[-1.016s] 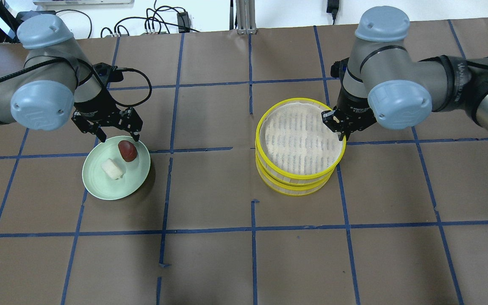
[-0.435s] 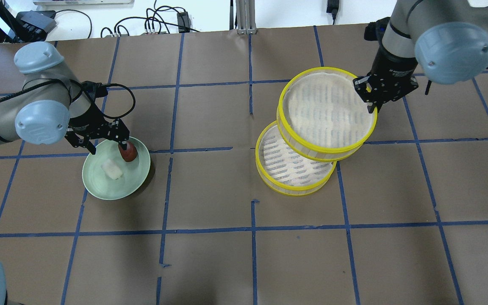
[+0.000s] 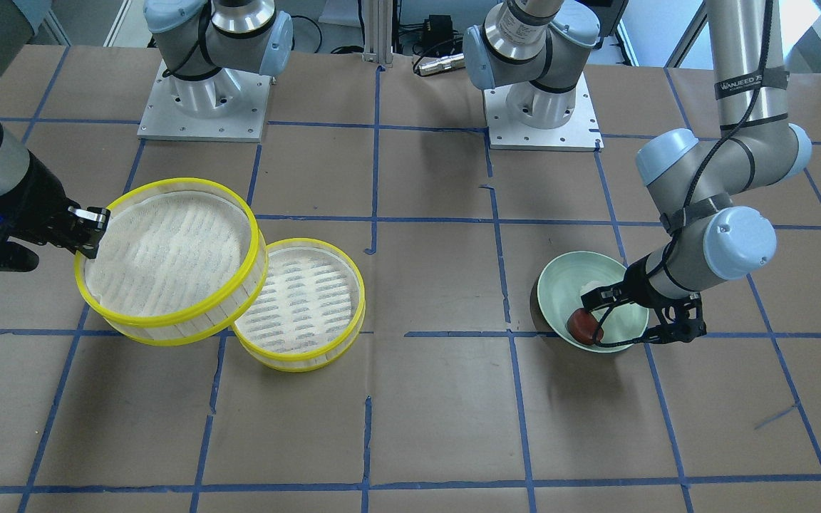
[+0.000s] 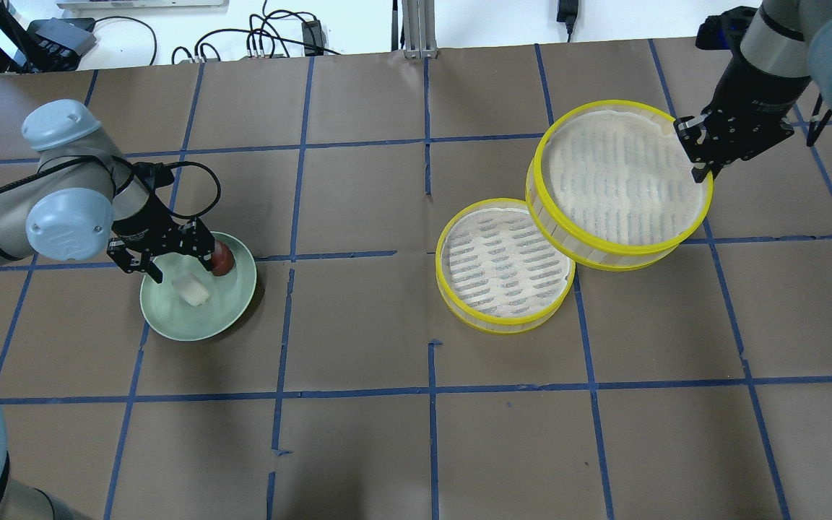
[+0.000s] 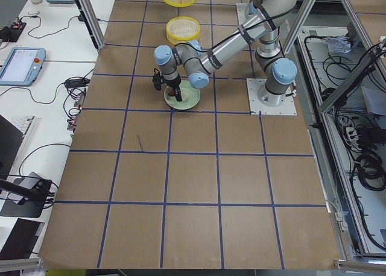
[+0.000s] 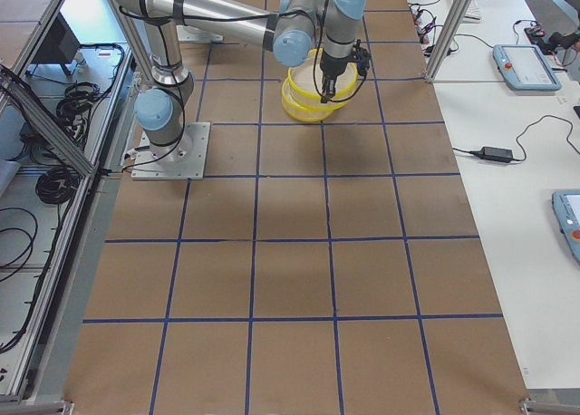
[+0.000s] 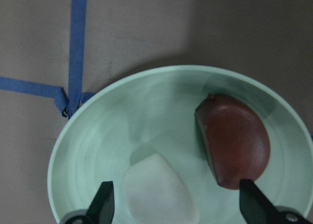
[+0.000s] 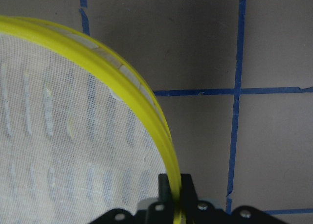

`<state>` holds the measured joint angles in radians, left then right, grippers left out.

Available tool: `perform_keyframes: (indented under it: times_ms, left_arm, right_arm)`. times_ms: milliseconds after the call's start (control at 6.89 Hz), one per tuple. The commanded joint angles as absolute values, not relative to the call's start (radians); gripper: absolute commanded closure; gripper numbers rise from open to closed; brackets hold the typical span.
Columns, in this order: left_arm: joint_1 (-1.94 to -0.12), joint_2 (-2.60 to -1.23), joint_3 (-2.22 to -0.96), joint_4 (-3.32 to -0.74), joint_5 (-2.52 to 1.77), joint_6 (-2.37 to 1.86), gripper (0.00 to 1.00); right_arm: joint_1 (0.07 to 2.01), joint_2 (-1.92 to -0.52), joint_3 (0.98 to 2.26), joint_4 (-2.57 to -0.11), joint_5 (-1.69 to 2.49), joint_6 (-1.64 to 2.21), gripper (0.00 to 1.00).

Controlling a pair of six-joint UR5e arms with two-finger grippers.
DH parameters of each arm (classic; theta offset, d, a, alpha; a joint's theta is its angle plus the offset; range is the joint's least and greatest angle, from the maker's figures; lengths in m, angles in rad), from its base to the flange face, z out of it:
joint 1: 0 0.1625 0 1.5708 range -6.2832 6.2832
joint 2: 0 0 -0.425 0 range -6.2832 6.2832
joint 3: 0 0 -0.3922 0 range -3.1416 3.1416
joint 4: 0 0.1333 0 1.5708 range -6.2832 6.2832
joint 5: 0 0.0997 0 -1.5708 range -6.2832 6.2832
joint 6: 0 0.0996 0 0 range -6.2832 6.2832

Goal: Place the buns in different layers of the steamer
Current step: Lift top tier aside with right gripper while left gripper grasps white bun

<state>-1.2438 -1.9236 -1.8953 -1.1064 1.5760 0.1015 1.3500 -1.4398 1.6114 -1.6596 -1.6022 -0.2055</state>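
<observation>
A white bun and a reddish-brown bun lie on a pale green plate. My left gripper is open and low over the plate. In the left wrist view its fingers stand either side of the white bun, with the brown bun by the right finger. My right gripper is shut on the rim of one steamer layer and holds it tilted in the air. That layer overlaps the far right edge of the other layer, which rests on the table.
Brown paper with blue tape lines covers the table. Cables and a metal post lie along its far edge. The arm base plates stand on the robot's side.
My right gripper lifted the top layer off the stack and carried it right. My left gripper came down toward the plate, over the white bun.
</observation>
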Motion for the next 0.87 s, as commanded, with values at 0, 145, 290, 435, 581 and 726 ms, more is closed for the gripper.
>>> perform_keyframes:
  times_ms: [0, 145, 290, 435, 581, 726]
  left_arm:
    - [-1.227, -1.921, -1.901, -1.146, 1.575, 0.092, 0.25]
    - [-1.227, -1.918, -1.902, -1.161, 1.568, 0.091, 0.41]
    - [-1.227, -1.916, -1.902, -1.161, 1.566, 0.092, 0.59]
    - [-1.227, -1.913, -1.893, -1.161, 1.568, 0.089, 0.77]
    - [-1.227, -1.907, -1.885, -1.161, 1.569, 0.089, 0.88]
    - [-1.227, -1.901, -1.879, -1.161, 1.577, 0.089, 0.91]
  right_arm:
    - [1.339, -1.445, 1.617, -1.658, -1.605, -0.212, 0.86]
    - [1.341, -1.445, 1.617, -1.658, -1.606, -0.210, 0.86]
    - [1.341, -1.445, 1.617, -1.660, -1.606, -0.212, 0.86]
    - [1.341, -1.445, 1.615, -1.660, -1.606, -0.213, 0.86]
    - [1.341, -1.443, 1.611, -1.660, -1.608, -0.218, 0.86]
    - [1.338, -1.443, 1.611, -1.657, -1.612, -0.227, 0.86]
